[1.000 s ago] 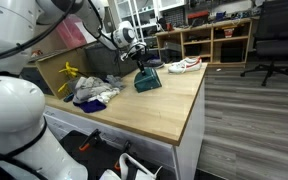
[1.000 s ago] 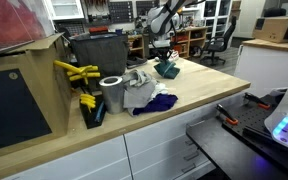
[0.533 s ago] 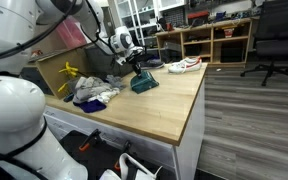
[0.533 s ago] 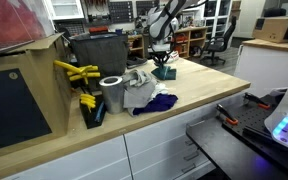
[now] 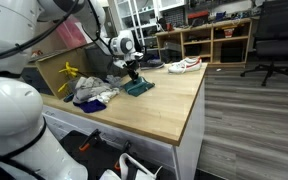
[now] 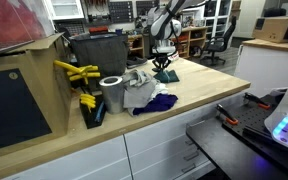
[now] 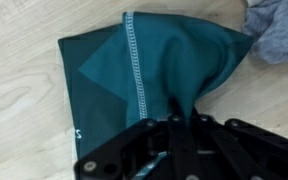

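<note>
Workshop shelves back the wooden bench (image 5: 174,105), where the pincer (image 5: 132,75) is clamped tight on a raised fold of the teal cloth (image 5: 138,88), the rest of which is spread on the bench's far end. Light and limp, the fabric will probably sag, so a gathered fold near an edge looks like the best hold.

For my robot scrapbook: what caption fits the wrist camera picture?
Robot fingers pinch a teal cloth on the wooden table.
</note>
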